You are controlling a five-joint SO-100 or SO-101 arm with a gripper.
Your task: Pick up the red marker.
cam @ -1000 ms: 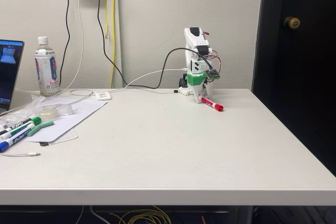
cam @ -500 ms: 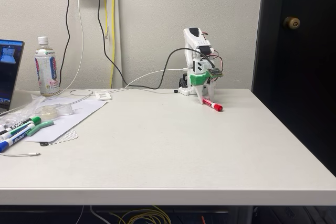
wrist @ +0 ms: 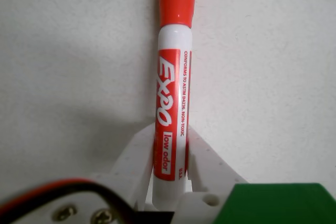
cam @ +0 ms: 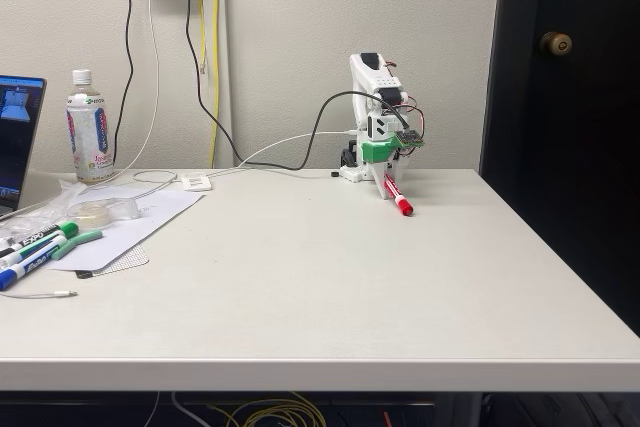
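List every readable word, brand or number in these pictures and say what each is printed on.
"EXPO" – barrel of the red dry-erase marker, wrist view.
"low odor" – same barrel.
"CONFORMS TO ASTM D4236. NON-TOXIC" – small print beside the logo.
Label on the clear plastic bottle and the green- and blue-capped markers: too small to read.

Arm [cam: 372, 97] is white printed plastic with a green wrist block and a black patch on top. Black cable loops in from the left, thin red and black wires at the wrist. Gripper [wrist: 170, 174] has white speckled fingers [wrist: 137, 156], green housing, two metal screws beside a red-and-black wire.
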